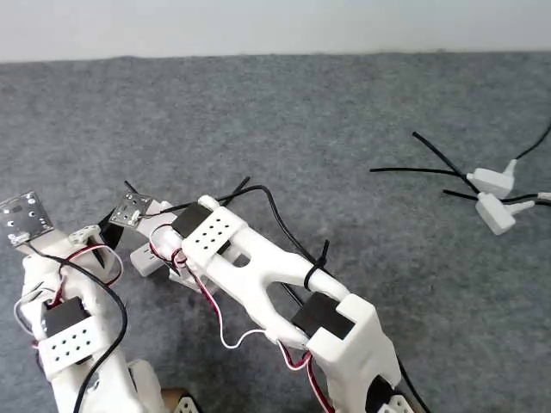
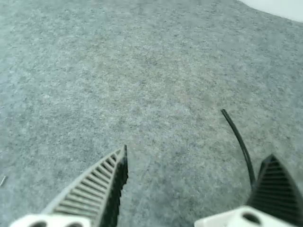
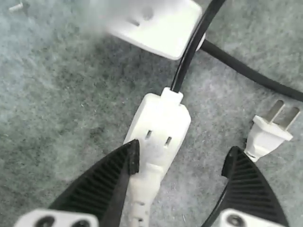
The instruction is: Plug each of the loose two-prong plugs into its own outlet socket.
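Bare grey felt table cover [image 1: 284, 112] is lying open toward twelve o'clock. At three o'clock, two white plastic connectors on thin black cords [image 1: 492, 196] are cluttering the way. A white two-slot socket block [image 3: 158, 127] is filling the gap of the spread right gripper [image 3: 183, 150], a white two-prong plug [image 3: 267, 135] crowding beside it.

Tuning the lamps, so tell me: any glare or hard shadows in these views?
High view: even light, only soft shadows on the grey mat. Left wrist view: flat, no glare. Right wrist view: the white outlet block washes out bright at one end.
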Tool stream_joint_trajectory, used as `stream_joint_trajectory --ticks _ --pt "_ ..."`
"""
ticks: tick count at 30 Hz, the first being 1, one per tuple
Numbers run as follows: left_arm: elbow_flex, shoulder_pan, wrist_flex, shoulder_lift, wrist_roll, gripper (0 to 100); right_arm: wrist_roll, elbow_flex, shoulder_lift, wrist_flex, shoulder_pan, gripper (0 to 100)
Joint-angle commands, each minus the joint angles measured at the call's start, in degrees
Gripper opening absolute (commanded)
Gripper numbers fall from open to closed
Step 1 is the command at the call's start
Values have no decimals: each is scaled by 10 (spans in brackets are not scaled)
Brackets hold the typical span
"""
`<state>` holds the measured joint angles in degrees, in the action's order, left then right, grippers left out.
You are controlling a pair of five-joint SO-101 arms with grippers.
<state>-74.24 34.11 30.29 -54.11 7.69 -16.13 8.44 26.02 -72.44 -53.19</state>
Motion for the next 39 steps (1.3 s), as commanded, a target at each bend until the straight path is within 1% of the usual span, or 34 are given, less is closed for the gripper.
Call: stream_joint_trajectory --ticks 1,3,7,19,24,30,39 --pt "11 14 -21 -9 20 408 5 -3 3 35 4 292" --pt "12 16 -22 -9 21 408 10 -7 1 39 -7 292" --pt "14 25 -24 -9 23 408 48 -4 -21 18 -29 292" --pt "14 28 -34 -6 23 408 66 -7 -60 -6 -31 292" --pt "14 29 -34 -5 23 408 69 -8 -63 -15 -48 292" --pt "14 29 -34 -4 23 408 83 -8 -33 0 -46 292" --pt "14 30 -34 -6 23 408 82 -11 16 32 -33 292"
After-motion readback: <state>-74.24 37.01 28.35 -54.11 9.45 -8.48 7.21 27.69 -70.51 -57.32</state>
